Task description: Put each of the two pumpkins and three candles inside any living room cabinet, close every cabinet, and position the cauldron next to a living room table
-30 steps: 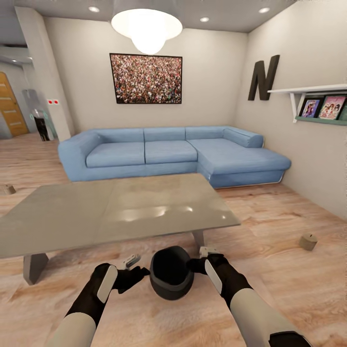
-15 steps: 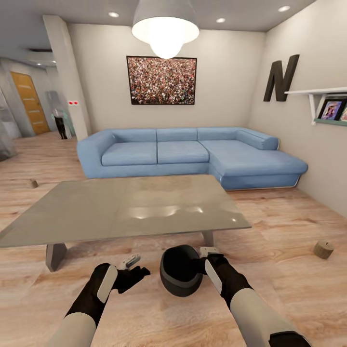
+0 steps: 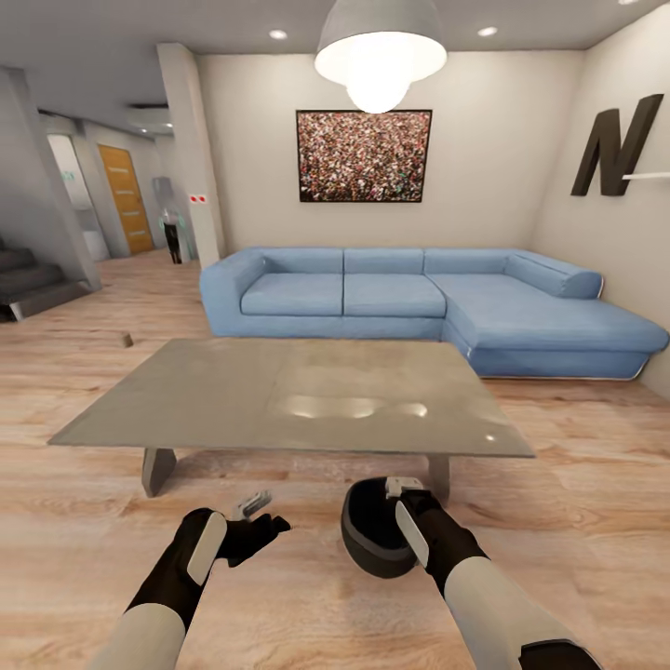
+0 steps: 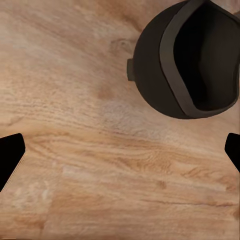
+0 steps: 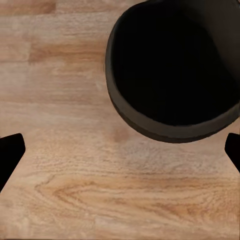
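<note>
The cauldron (image 3: 372, 532), a dark round pot with an open mouth, sits on the wood floor just in front of the grey low table (image 3: 298, 395), near its front right leg. My right gripper (image 3: 402, 486) is open beside the cauldron's rim; in the right wrist view the cauldron (image 5: 175, 65) lies ahead of the open right gripper (image 5: 120, 155). My left gripper (image 3: 253, 507) is open over bare floor, left of the pot; the left wrist view has the cauldron (image 4: 187, 57) off to one side of that gripper (image 4: 120, 155). One beige candle (image 3: 126, 340) lies far off on the floor at left.
A blue corner sofa (image 3: 419, 302) stands behind the table against the back wall. A pillar (image 3: 191, 158) and a hallway with an orange door (image 3: 126, 197) open at the left, with stairs (image 3: 33, 284) at the far left edge. Wood floor surrounds the table.
The whole view has swung left, so the room slid right in the picture; the candle on the floor at right left the frame, and so did most of the wall shelf. Both arms keep their pose.
</note>
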Robot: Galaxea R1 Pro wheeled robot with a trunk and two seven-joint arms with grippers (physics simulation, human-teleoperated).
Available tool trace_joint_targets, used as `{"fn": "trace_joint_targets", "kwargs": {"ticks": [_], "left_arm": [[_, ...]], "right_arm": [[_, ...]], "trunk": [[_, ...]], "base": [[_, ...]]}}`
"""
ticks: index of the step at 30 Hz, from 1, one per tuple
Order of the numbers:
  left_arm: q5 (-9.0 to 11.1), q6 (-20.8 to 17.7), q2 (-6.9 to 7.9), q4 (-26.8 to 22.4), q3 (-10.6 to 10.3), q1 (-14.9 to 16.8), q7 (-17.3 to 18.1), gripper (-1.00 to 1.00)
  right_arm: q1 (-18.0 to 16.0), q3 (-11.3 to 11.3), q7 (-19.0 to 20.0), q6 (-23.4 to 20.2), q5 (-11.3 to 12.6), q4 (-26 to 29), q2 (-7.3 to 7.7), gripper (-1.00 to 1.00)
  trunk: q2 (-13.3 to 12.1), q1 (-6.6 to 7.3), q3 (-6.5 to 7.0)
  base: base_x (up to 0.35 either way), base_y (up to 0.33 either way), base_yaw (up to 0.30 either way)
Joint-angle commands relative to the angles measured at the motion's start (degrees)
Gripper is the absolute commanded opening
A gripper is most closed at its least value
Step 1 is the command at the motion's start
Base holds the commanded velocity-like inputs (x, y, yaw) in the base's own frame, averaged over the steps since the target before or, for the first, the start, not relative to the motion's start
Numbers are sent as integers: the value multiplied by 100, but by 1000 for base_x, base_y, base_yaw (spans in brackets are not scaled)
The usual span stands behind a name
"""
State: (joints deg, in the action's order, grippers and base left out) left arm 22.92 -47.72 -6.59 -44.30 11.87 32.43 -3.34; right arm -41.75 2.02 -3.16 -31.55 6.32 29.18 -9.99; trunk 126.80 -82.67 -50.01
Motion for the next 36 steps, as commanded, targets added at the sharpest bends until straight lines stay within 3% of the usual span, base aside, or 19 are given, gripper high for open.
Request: {"fn": "trace_joint_targets", "kwargs": {"ticks": [1,21,28,36], "left_arm": [[-1,0,0,0,0,0,0,100],[-6,0,3,0,10,0,3,100],[-6,0,17,0,307,0,0,100],[-7,0,18,0,365,0,0,100]], "right_arm": [[0,0,0,-2,1,0,0,100],[0,0,-2,0,1,0,0,100],[0,0,-8,0,1,0,0,100],[0,0,-9,-1,1,-1,0,100]], "trunk": [[0,0,0],[0,0,0],[0,0,0],[0,0,0]], "base": [[-69,0,291],[-214,114,291],[-33,54,291],[-1,2,291]]}}
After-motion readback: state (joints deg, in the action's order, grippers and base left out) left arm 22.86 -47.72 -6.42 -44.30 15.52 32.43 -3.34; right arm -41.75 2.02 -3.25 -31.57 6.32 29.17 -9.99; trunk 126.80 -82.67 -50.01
